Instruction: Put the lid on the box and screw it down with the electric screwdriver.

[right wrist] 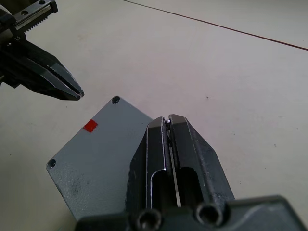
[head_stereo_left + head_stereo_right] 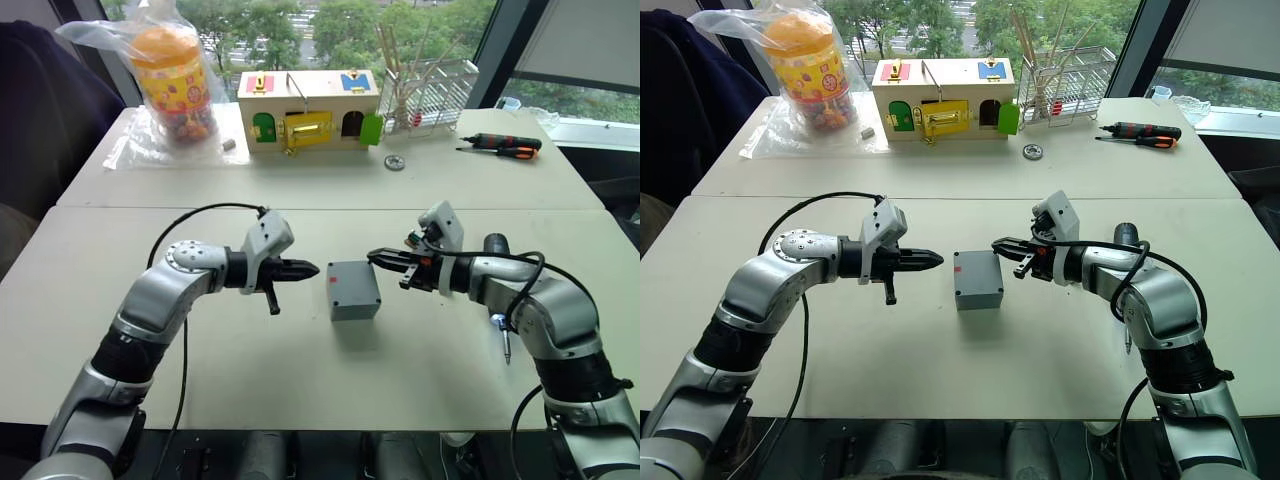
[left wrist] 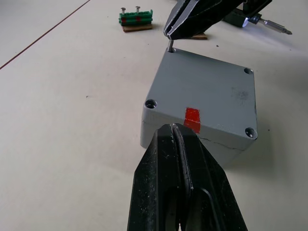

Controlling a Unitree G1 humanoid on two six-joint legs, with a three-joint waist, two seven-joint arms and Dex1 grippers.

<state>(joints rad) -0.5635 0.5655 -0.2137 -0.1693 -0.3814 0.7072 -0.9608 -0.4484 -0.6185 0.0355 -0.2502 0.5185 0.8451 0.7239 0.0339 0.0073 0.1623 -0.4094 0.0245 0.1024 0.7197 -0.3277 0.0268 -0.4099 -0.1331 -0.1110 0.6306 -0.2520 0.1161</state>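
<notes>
Head stereo pair looked fwd and down from above the arms, taking in the whole desk (image 2: pixel 300 380) out to the windows at the back. L and R eye views shared nearly the same scene, w/ a slight sideways offset. Both wrist cams sat very close in, low over the desk, each looking along its own pincer. L wrist cam faced the box (image 3: pixel 202 103) from the side w/ the red mark (image 3: pixel 192 115) and caught the right pincer (image 3: pixel 169 37) beyond it. R wrist cam faced back the opposite way, catching the left pincer (image 1: pixel 79 95). The box was common to all four views.
</notes>
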